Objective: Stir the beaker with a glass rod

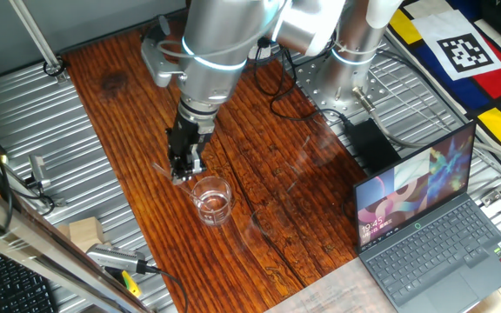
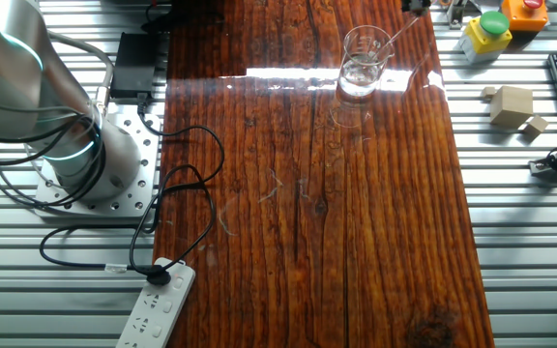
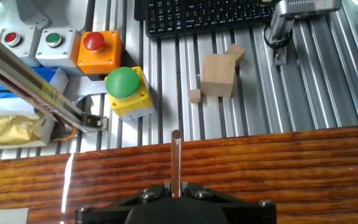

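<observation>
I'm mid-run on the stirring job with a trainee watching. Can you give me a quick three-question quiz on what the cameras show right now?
1. True or false: the hand is shut on the glass rod.
2. In the hand view, what colour is the button nearest the rod's far tip? A red, B green, C blue.
3. Fill in: in the other fixed view, the rod slants down with its lower end inside the ___.

Key: 1 true; 2 B; 3 beaker.
</observation>
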`<state>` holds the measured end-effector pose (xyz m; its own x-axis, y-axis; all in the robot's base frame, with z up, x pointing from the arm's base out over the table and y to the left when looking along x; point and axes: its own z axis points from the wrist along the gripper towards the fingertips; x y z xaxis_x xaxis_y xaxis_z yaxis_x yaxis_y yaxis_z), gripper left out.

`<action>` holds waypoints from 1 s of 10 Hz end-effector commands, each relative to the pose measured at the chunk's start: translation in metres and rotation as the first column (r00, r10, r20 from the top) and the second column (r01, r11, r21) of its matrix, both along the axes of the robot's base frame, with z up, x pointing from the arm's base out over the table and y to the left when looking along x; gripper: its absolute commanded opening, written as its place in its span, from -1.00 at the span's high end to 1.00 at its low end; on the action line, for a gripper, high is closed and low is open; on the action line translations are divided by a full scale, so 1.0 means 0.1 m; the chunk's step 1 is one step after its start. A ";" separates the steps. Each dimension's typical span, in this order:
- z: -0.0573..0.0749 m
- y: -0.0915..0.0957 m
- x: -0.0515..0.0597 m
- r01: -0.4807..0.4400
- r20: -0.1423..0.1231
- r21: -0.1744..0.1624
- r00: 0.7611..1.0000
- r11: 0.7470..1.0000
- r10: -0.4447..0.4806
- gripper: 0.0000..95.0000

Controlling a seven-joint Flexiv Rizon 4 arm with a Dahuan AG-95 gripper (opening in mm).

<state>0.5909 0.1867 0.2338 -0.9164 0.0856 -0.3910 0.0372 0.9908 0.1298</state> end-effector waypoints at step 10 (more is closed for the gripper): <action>0.00 -0.04 -0.13 0.001 -0.002 0.005 1.000 1.000 -0.001 1.00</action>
<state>0.5758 0.1809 0.2341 -0.9168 0.0897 -0.3891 0.0399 0.9901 0.1343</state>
